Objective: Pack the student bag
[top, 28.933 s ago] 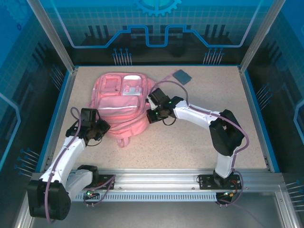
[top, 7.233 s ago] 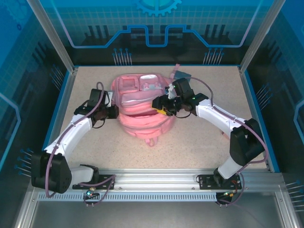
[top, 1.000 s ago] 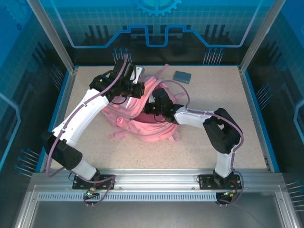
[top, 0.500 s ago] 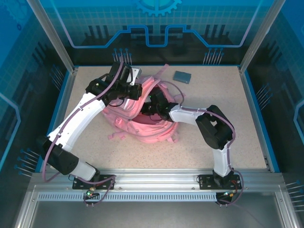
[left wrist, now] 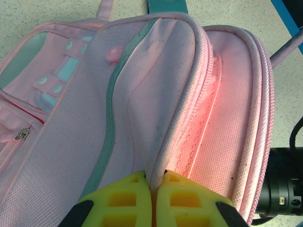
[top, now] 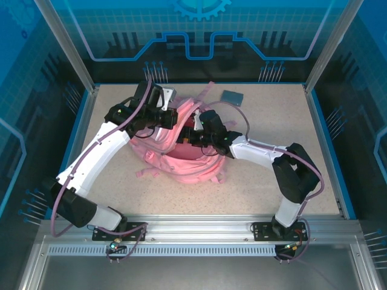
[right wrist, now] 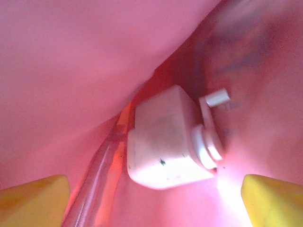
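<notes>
Inside the student bag (top: pixel 181 166), right gripper (right wrist: pixel 152 198) gapes before a white box (right wrist: pixel 163 142); left gripper (left wrist: pixel 154 189) pinches the bag's rim.

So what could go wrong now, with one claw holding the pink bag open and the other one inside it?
1. The left gripper pinches only the thin zip edge of the student bag. If that slips, the opening may flop shut on the other arm.
2. The right gripper is open deep inside, near a white box. Backing out, it might snag the lining or drag the box along.
</notes>
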You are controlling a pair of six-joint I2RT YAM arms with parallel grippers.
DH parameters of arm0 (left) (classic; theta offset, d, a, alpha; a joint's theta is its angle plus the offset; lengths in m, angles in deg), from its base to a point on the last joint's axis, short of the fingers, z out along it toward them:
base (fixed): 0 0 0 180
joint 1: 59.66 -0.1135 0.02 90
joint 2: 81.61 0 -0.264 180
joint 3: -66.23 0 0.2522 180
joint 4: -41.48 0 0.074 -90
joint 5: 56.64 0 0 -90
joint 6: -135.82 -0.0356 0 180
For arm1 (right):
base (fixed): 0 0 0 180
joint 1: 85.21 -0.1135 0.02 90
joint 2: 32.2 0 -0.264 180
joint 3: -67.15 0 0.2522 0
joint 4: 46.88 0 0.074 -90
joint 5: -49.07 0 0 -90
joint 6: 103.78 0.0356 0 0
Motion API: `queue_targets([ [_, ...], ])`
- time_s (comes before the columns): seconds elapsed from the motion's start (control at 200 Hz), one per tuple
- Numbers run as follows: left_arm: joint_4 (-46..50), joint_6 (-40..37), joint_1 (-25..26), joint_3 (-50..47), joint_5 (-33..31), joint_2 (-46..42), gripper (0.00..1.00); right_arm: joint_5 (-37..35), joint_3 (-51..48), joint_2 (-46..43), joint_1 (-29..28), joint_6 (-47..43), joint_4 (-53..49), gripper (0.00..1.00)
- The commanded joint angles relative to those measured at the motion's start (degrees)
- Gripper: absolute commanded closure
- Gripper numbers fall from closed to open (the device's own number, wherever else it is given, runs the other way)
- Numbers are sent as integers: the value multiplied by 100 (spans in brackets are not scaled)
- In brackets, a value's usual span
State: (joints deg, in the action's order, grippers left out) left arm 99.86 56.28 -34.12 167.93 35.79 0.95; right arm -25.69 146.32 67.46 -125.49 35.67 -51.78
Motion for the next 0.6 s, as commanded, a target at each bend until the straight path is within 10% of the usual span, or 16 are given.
queue_targets([
  [0.0,-674,-25,-52,-10,217,-423,100,-197,-98,-299,42,-116,-527,11],
  [0.44,-876,209,-144,-641,-447,-513,100,-1757,-618,-2038,-14,-121,-2281,24],
  [0.595,-1359,248,-118,-854,489,-468,100,-2490,-470,-2538,89,-433,-3249,18],
])
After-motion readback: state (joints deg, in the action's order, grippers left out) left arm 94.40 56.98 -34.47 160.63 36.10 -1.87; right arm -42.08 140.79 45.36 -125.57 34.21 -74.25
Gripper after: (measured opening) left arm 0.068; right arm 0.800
